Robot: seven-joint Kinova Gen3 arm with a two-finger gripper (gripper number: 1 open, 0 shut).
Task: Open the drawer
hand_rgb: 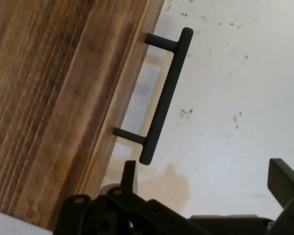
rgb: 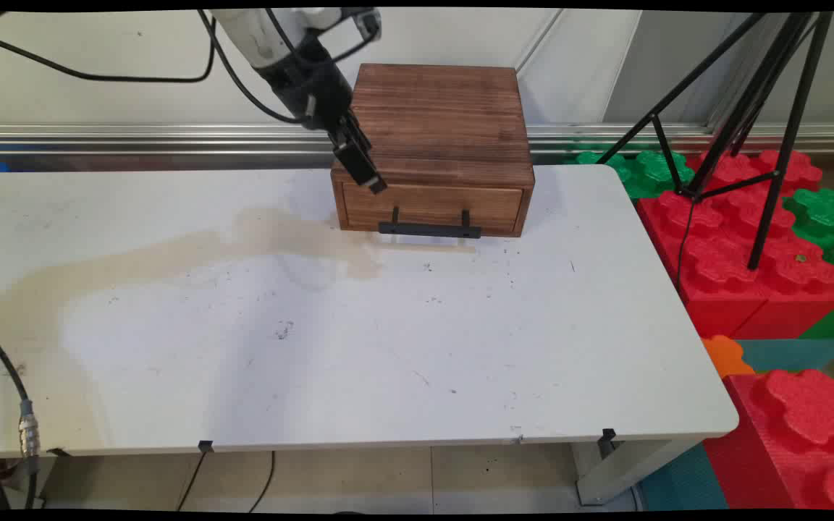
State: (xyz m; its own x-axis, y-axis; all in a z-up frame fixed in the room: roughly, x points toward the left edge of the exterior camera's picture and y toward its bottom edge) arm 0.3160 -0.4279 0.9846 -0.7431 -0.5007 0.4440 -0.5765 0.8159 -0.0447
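Note:
A dark wooden drawer box (rgb: 437,130) stands at the back of the white table (rgb: 388,340), its drawer shut. A black bar handle (rgb: 429,229) runs along the bottom of the drawer front. My gripper (rgb: 368,177) hangs tilted above the box's front left corner, a little above and left of the handle. In the hand view the box (hand_rgb: 54,98) fills the left side and the handle (hand_rgb: 164,98) lies just ahead of my gripper (hand_rgb: 205,181). One finger (hand_rgb: 129,175) sits near the handle's lower end and the other is far to the right. The gripper is open and holds nothing.
A tan stain (rgb: 171,250) spreads across the table's left half up to the box. Red and green foam blocks (rgb: 757,260) and a black tripod (rgb: 743,123) stand off the right edge. A cable with a metal plug (rgb: 26,427) hangs at the front left.

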